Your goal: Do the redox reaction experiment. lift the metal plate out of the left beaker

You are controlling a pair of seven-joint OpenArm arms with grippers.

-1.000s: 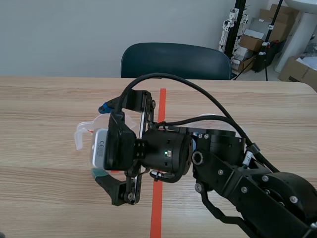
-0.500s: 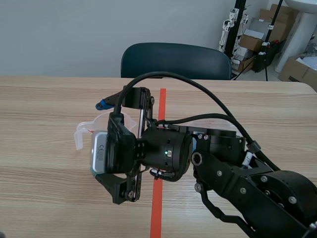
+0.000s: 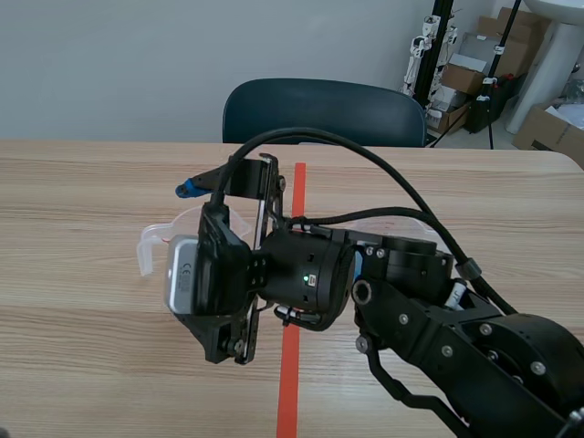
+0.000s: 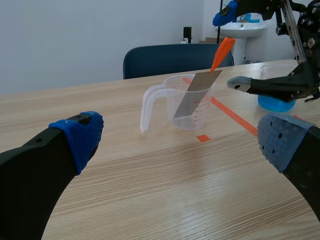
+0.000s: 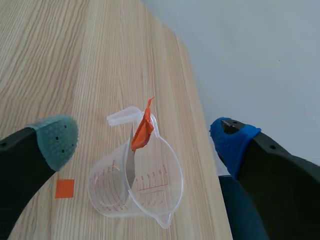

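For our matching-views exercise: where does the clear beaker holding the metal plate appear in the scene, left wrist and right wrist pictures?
Scene view: beaker left of centre, mostly hidden behind the right arm; handle and rim show.
Left wrist view: beaker ahead of the open left fingers.
Right wrist view: beaker between the open right fingers, untouched.
Shared landmark: the right arm's blue pad, near the beaker in every view.
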